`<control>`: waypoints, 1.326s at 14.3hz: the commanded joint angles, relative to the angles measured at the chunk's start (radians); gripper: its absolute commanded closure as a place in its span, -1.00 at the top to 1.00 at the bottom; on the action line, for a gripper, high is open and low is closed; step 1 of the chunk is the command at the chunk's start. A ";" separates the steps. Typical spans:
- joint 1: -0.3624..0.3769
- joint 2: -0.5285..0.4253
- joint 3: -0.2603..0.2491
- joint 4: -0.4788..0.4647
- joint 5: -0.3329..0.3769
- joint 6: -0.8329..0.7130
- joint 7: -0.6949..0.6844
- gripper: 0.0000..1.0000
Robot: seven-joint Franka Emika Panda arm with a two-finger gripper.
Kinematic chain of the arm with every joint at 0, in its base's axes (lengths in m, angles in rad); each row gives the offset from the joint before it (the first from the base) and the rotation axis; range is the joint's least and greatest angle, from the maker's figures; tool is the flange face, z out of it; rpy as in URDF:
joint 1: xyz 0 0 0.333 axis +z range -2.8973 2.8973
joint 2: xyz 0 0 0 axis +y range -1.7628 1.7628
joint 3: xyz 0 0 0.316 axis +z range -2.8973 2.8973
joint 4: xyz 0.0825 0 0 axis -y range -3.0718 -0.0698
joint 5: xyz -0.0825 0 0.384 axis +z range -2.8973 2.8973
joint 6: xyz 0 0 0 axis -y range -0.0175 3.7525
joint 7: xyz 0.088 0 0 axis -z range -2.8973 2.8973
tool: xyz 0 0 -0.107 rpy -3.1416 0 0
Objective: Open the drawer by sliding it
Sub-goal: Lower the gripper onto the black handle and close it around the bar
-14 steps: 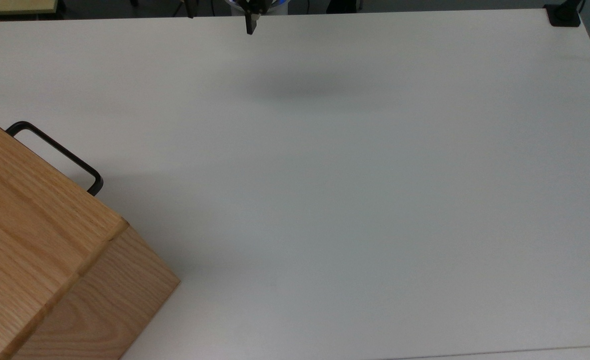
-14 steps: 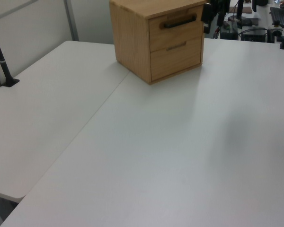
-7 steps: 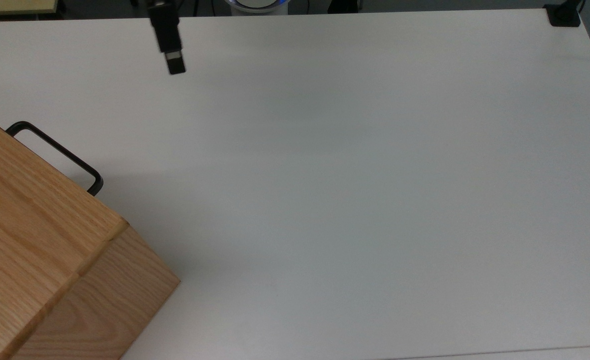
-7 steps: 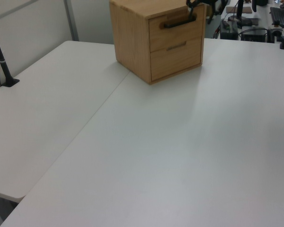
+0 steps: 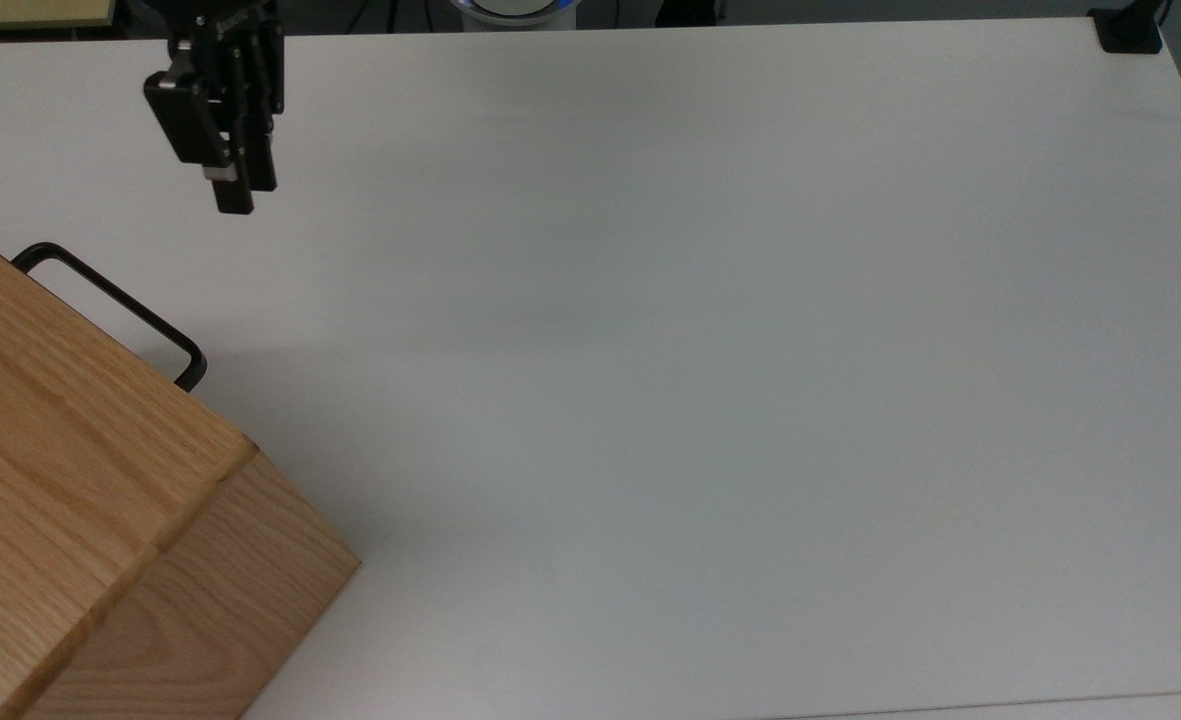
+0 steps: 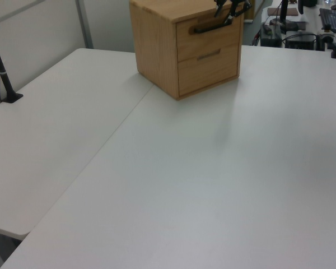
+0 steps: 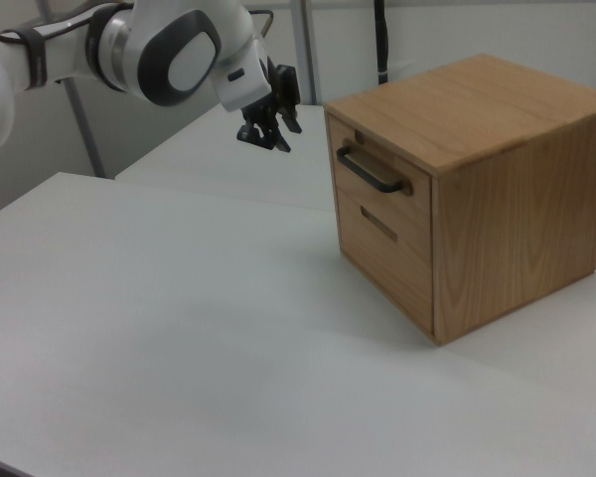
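Drawer (image 7: 370, 164) shut flush in cabinet (image 7: 497, 189) (contents hidden), gripper (image 7: 275, 138) near handle (image 7: 371, 171), jaws partly open.

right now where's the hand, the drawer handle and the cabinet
hand (image 7: 269, 138): right view, between its fingertips, in the air short of the cabinet front.
drawer handle (image 7: 371, 172): right view, middle of the black bar on the upper drawer.
cabinet (image 7: 512, 219): right view, its bare oak side panel.
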 commanded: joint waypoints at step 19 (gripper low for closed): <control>-0.069 0.138 -0.026 -0.038 -0.235 0.273 0.267 -0.70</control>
